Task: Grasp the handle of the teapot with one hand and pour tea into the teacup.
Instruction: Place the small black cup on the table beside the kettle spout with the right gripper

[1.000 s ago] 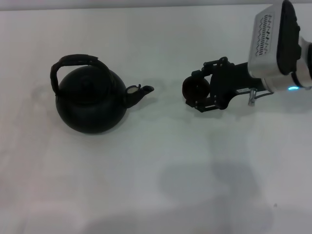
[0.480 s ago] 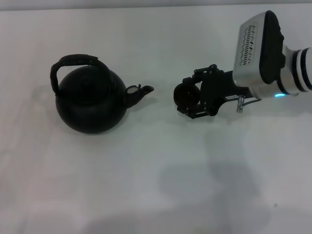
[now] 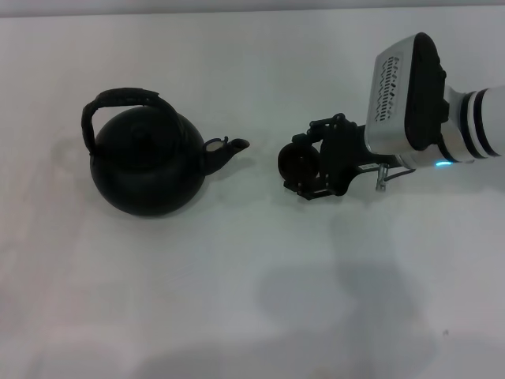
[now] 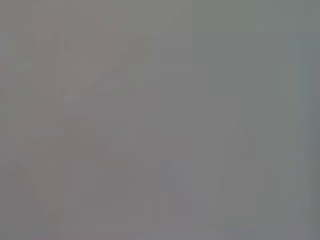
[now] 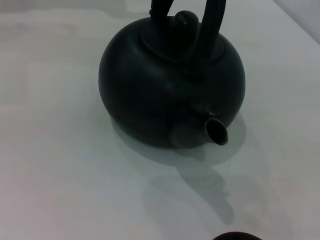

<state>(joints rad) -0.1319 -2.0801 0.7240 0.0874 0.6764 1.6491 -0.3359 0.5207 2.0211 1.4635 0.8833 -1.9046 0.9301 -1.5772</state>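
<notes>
I am viewing the right pincer [image 3: 304,166], a black linkage frame on a white-and-black wrist housing, reaching in from the right over the pale matte table [image 3: 237,300]. Its fingers are pinching the teacup [image 3: 297,164], a tiny round black bowl sitting between them; part of the cup's wall is lying hidden behind the linkage. Just ahead of the pincer's tips, with a small gap of bare table between, the short curved spout [image 3: 229,150] is pointing back toward the cup. The spout belongs to the teapot [image 3: 146,167], a large round matte-black body standing upright. The handle [image 3: 118,101], a rough, wrapped-looking arch, is rising over its knobbed lid [image 5: 184,20]. In the right wrist view the handle's top is running out of the picture, and only a sliver of the teacup's rim is showing. The left wrist view is showing only flat grey, so I cannot see the left pincer.
</notes>
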